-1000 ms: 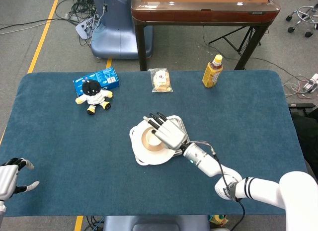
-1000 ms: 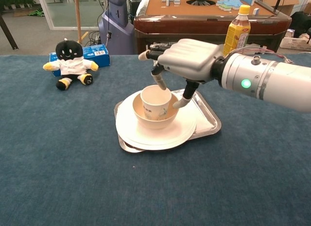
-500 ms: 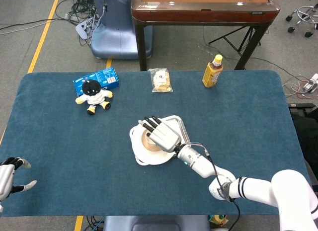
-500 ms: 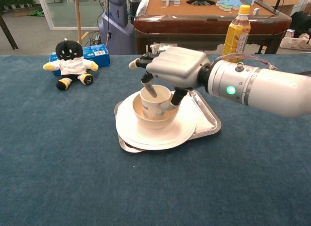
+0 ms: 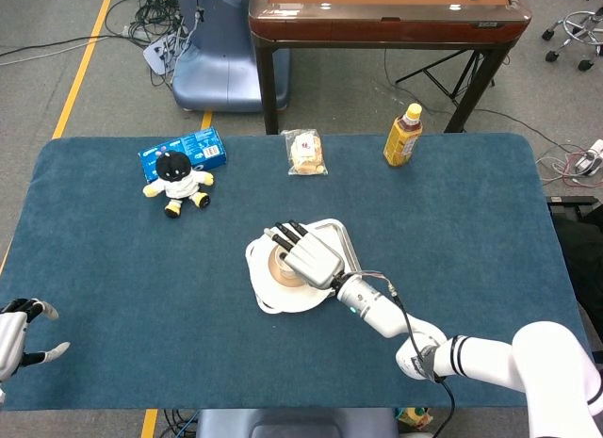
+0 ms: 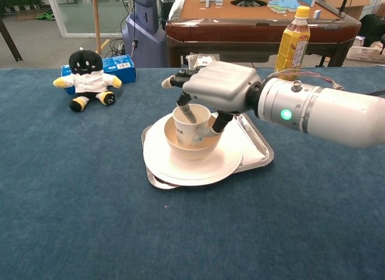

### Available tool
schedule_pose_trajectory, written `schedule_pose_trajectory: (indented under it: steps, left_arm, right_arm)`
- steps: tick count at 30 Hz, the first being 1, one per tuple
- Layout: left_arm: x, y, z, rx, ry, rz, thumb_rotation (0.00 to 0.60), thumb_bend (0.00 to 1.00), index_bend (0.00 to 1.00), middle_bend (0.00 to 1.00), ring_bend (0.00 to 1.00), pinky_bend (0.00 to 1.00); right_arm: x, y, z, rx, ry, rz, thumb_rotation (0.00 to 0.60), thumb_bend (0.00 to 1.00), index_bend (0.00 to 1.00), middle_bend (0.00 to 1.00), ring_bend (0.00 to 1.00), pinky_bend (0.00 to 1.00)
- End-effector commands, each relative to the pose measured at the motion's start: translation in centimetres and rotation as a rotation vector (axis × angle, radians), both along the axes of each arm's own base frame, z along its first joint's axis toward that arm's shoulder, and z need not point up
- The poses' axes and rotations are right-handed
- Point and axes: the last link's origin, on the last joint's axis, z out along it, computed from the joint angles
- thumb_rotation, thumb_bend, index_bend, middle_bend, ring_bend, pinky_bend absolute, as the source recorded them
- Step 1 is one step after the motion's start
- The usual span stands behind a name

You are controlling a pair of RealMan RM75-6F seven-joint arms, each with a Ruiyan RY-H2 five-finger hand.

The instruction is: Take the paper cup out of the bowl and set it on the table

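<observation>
The white paper cup (image 6: 191, 130) stands upright in a cream bowl (image 6: 178, 149), which sits on a white plate (image 6: 180, 170) and a metal tray (image 6: 260, 151) at mid-table. My right hand (image 6: 218, 87) hovers right over the cup: one finger reaches inside the rim and the thumb presses the outer wall, pinching it. From the head view the right hand (image 5: 303, 254) covers most of the cup (image 5: 279, 263). My left hand (image 5: 19, 332) rests off the table's near left corner, fingers apart and holding nothing.
A black-and-yellow plush toy (image 6: 87, 80) and a blue box (image 6: 120, 65) lie at the far left. A snack packet (image 5: 306, 153) and a yellow-capped bottle (image 6: 295, 36) stand along the far edge. Blue cloth covers the table on both sides of the tray.
My right hand came down and left onto the cup, slipping a finger inside the rim and bringing the thumb against its side. The left hand barely moved.
</observation>
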Motion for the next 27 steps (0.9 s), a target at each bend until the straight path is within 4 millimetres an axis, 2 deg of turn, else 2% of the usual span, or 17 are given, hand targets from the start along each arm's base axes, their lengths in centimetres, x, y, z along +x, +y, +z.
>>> schedule_pose_trajectory:
  steps: [1,19,27]
  left_arm:
    - [0.0,0.0,0.0,0.0,0.0,0.0,0.6,0.02,0.47,0.41,0.28,0.39]
    - [0.0,0.0,0.1,0.002,0.0,0.002,0.6,0.02,0.47,0.41,0.28,0.39]
    - [0.0,0.0,0.1,0.002,0.0,0.003,0.6,0.02,0.47,0.41,0.28,0.39]
  right_arm:
    - [0.0,0.0,0.0,0.001,0.0,0.0,0.6,0.44,0.54,0.07,0.0,0.11]
    - [0.0,0.1,0.1,-0.002,-0.007,0.001,0.6,0.46,0.62,0.07,0.0,0.11]
    - [0.7,-0.2,1.2,-0.033,-0.016,0.016,0.6,0.46,0.62,0.07,0.0,0.11]
